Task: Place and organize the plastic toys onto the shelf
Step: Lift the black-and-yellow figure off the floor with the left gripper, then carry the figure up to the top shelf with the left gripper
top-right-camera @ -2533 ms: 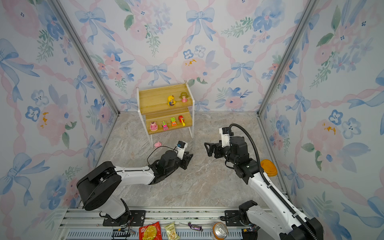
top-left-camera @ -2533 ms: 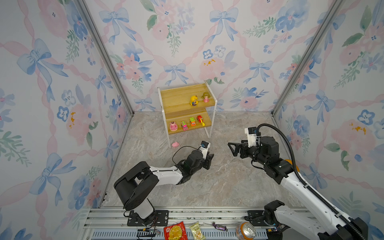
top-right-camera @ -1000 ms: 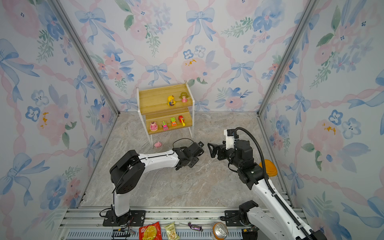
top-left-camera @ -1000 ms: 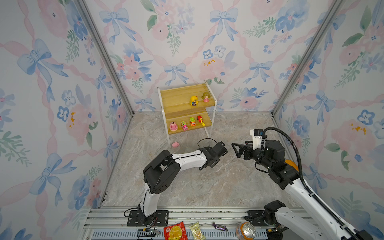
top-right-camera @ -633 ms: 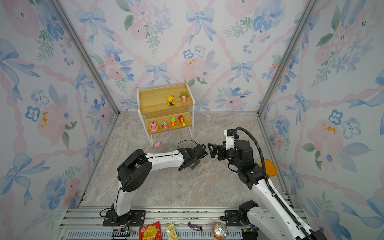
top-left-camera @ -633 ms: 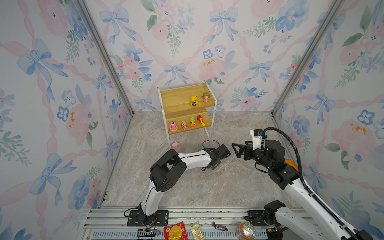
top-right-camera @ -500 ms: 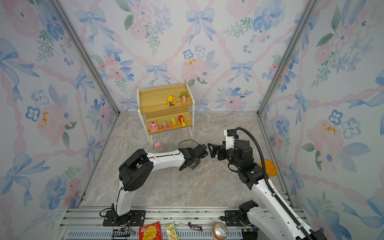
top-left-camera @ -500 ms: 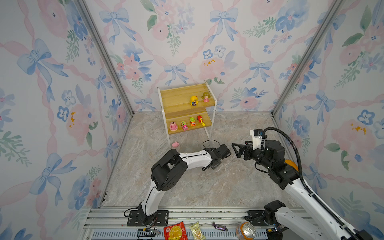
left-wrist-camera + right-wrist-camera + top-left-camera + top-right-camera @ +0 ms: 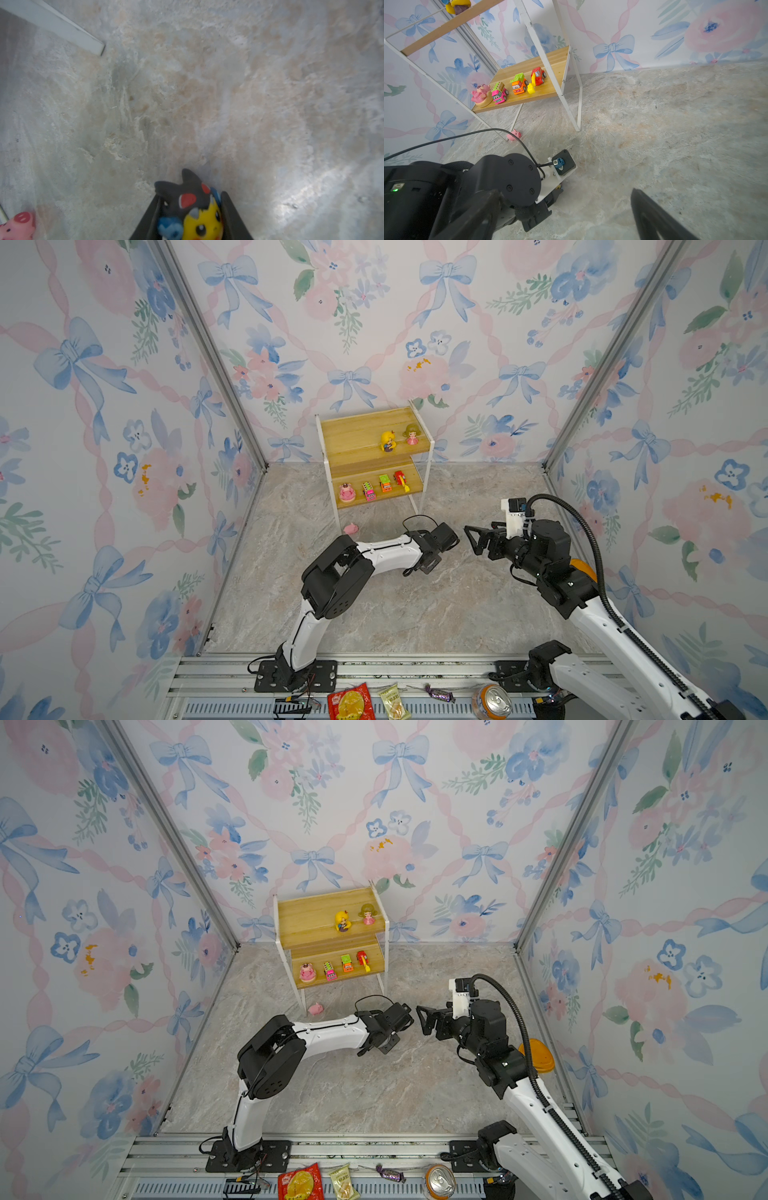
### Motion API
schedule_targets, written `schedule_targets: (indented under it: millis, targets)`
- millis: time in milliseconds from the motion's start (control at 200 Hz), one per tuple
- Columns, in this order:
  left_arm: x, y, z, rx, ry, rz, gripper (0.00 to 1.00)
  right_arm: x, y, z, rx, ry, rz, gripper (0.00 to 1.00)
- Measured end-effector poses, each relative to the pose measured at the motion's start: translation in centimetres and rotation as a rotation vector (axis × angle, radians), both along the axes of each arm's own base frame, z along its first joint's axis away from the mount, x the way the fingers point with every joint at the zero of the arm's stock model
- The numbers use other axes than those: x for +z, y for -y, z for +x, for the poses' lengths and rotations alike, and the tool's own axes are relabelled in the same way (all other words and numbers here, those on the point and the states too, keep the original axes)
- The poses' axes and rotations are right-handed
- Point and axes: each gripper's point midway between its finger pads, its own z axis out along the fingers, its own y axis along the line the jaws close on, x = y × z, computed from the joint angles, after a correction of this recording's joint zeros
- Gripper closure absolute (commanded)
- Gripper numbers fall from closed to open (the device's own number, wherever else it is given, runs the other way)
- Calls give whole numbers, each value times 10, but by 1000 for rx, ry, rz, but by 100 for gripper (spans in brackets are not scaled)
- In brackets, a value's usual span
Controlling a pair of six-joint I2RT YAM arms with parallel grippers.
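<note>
Black-yellow figure, glossy plastic, pointed ears, lower part cut off, pinched in the left gripper, right gripper wide apart and empty, marbled bench.

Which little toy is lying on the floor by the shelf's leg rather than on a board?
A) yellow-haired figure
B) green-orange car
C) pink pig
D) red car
C: the pink pig lies on the marble floor beside a front leg of the shelf, while the red car and green-orange car sit on its lower board and the yellow-haired figure on the top one.
</note>
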Motion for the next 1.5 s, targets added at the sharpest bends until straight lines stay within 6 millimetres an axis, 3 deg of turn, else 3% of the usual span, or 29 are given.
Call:
schedule_targets:
  millis: [95,195,470,640,860,980,1320,1500]
  targets:
    - [16,2,-1,0,-3,-53,78,0,0,0,-1,-1,2,1]
    - [52,7,-6,-13,20,-148,78,1,0,0,-2,-1,5,0]
    - [206,8,-25,-83,212,-542,77,10,2,-4,-5,25,22,0]
    - [288,-15,-41,-106,360,-741,77,14,2,-6,-6,34,29,0]
    - [371,-58,-44,-84,567,-907,74,16,3,-7,-7,42,31,0]
    - [396,-74,-36,-69,667,-916,73,16,3,-7,-7,43,32,0]
    - [435,-125,-1,-16,905,-883,70,19,4,-9,-7,56,37,0]
    - [433,-152,20,-6,987,-873,70,14,4,-8,-8,59,38,0]
